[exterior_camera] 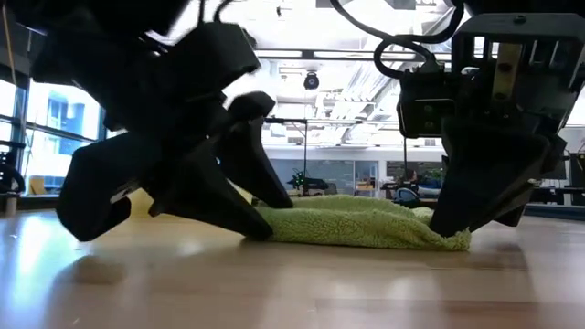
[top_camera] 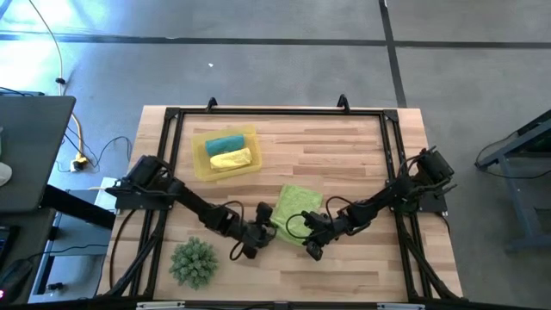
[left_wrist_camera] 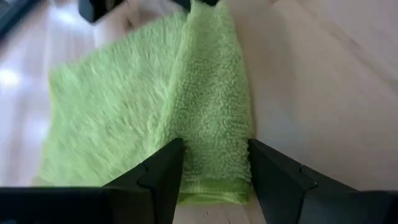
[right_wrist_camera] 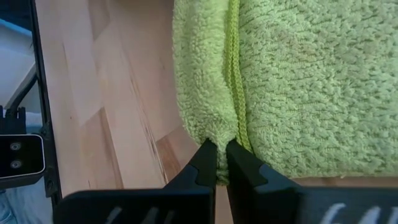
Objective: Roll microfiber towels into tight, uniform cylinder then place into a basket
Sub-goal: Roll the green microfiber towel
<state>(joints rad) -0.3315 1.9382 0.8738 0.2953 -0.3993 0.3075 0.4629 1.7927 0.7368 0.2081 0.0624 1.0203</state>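
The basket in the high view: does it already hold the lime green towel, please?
No: the basket holds teal and yellow rolls; the lime green towel lies on the table.

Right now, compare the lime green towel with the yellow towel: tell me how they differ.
The lime green towel lies on the bare table, only partly rolled; the yellow towel is a finished roll inside the basket. The left gripper straddles the lime green towel's rolled edge with open fingers and the right gripper pinches its edge; nothing touches the yellow towel. The yellow towel lies beside the teal towel; the lime green lies alone. Both are fluffy cloths.
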